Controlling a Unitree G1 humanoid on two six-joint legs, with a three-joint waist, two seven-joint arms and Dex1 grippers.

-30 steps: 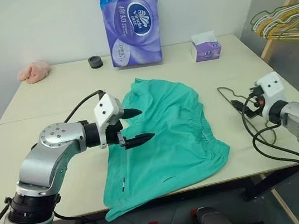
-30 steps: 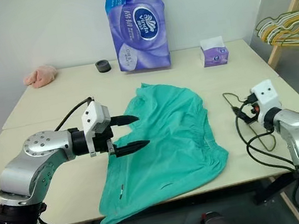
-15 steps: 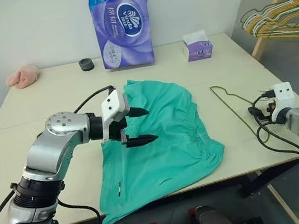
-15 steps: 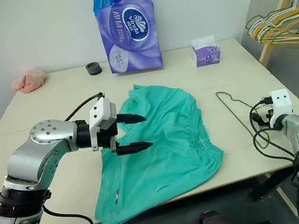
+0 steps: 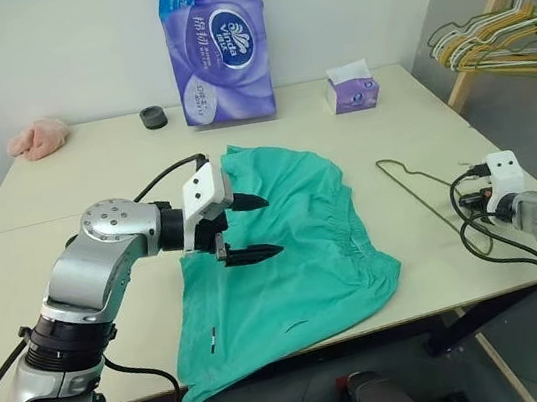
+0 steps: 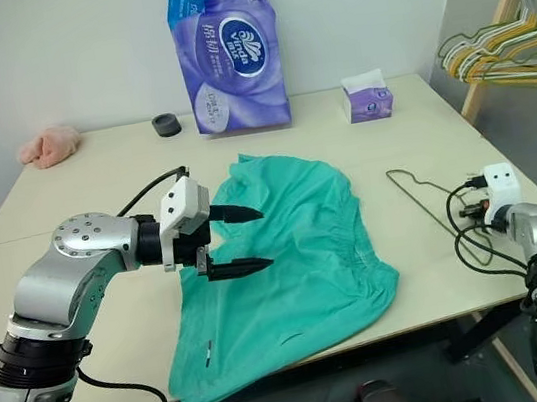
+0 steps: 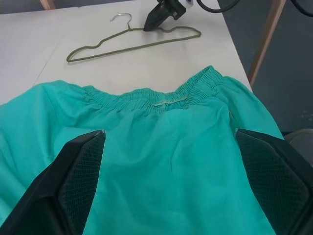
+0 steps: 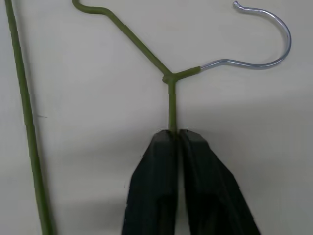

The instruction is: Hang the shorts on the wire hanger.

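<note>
A pale table [image 5: 93, 177] stands against a white wall, with a wooden rack of hangers [image 5: 496, 30] off its far right corner. Nearest, one pair of shorts [image 5: 297, 257] lies spread flat on the table, a lower corner drooping over the front edge, the gathered waistband toward the right. The left hand [image 5: 252, 229] hovers just above the left part of the shorts, pointing to the right across them, its two black fingers [image 7: 73, 181] spread wide with nothing between them; in its wrist view the teal cloth lies under and between the fingers, untouched as far as can be told. To the right of the shorts, well apart from the left hand, one wire hanger [image 5: 418, 189] lies flat on the bare table, just beside the waistband but not touching it. The right hand [image 8: 173, 134] is near the hanger's middle, its fingers pressed together on one green shoulder wire just beside the neck where the two shoulders meet. Farther back, one small purple tissue box [image 5: 351, 92] sits near the right rear, one tall purple pack of tissue rolls [image 5: 217, 47] stands at the middle rear, one small dark ring [image 5: 152, 117] lies left of it, and one pink cloth lump [image 5: 37, 138] rests at the far left corner.
</note>
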